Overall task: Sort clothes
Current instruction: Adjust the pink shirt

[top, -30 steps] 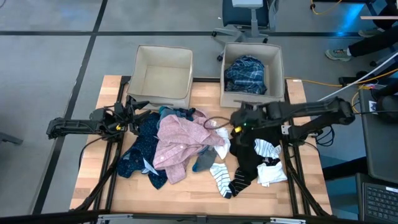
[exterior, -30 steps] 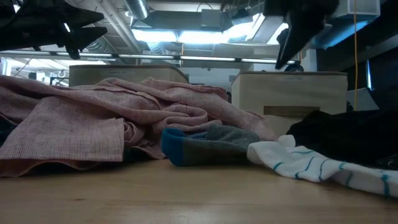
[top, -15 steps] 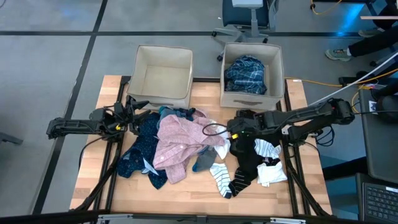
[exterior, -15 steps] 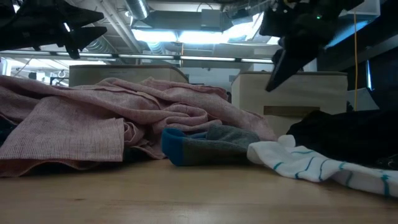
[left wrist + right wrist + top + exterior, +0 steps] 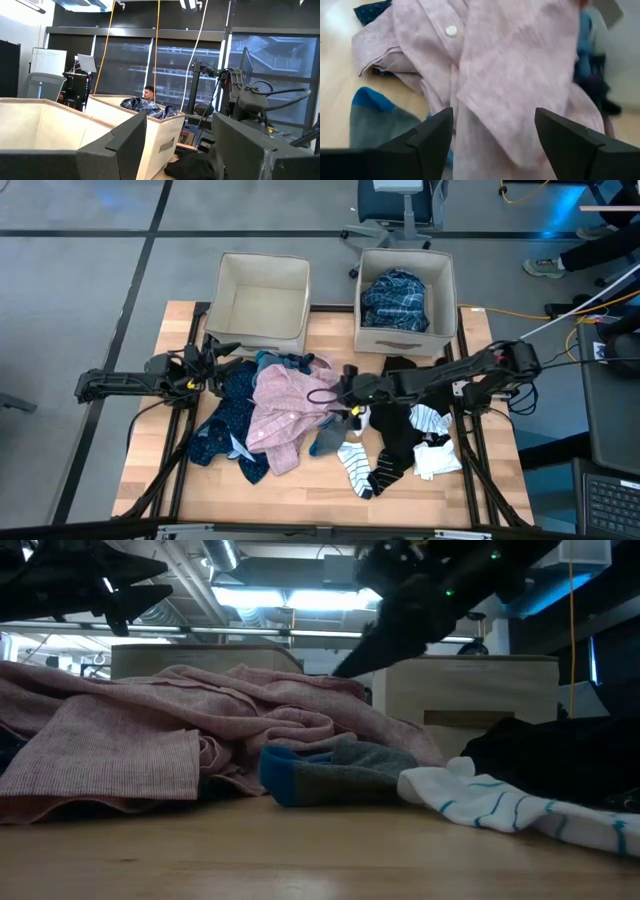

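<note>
My right pincer (image 5: 328, 393) hangs spread apart over the pink shirt (image 5: 285, 412), its two dark fingers (image 5: 432, 137) straddling the buttoned front with nothing between them. Just beside that cloth lies a grey sock with a blue toe (image 5: 372, 117), flat on the wooden table (image 5: 150, 440). The shirt is heaped in the middle of the table, lying over a navy dotted top (image 5: 228, 415) that spreads toward my left side. On the other side of my right arm, black pieces (image 5: 393, 442) trail toward the table's near edge, with a striped sock (image 5: 356, 463) and a white piece (image 5: 437, 456) close by. My left pincer (image 5: 213, 352) waits with its fingers apart at the table's left, near the empty beige bin (image 5: 262, 302). The second beige bin (image 5: 407, 298), beside it, holds the blue plaid shirt (image 5: 395, 298).
</note>
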